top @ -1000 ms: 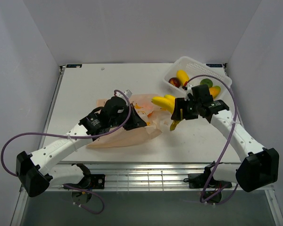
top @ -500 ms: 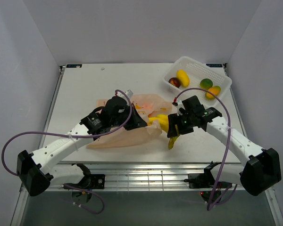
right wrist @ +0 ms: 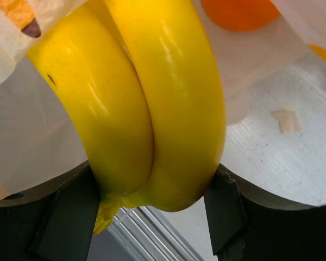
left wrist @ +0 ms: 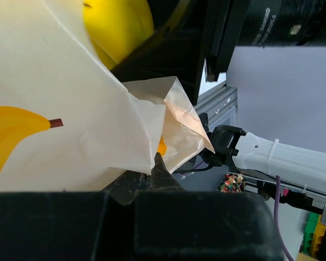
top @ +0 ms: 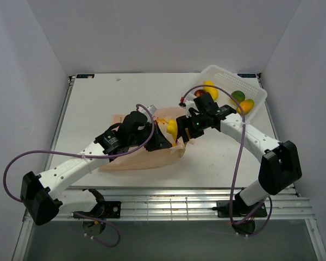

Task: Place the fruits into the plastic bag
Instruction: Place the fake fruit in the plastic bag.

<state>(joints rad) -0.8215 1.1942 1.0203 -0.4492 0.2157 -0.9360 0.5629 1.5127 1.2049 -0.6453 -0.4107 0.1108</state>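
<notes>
Toward the front edge of the table (top: pixel 98 103), left of centre: the plastic bag (top: pixel 131 160), peach-orange and crumpled flat, its top largely hidden under the left arm. Impossible to make out the mouth of the bag from above. Clamped fully down on a fold of its film at the right end with the left gripper (top: pixel 158 142), no gap visible between the fingers in the left wrist view. Filling that view, pale film with one printed banana (left wrist: pixel 13 128) cut off at the left edge, and only a blurred yellow curve of real fruit at the top. Just right of the fold, against the bag's film: the banana bunch (top: pixel 173 128), gripped near its stem end by the right gripper (top: pixel 181 130), fingers (right wrist: pixel 70 215) pressed against both sides of the two bananas. Tips out of the right wrist picture. Above them, behind the film, an orange round shape (right wrist: pixel 236 11), cut off; cannot tell whether fruit or print. At the far right corner: the white lattice basket (top: pixel 236 76), holding a yellow fruit (top: pixel 209 87), a dark-red fruit (top: pixel 199 95) mostly hidden behind the right arm, a green fruit (top: pixel 237 95) and a yellow-orange fruit (top: pixel 247 104)
</notes>
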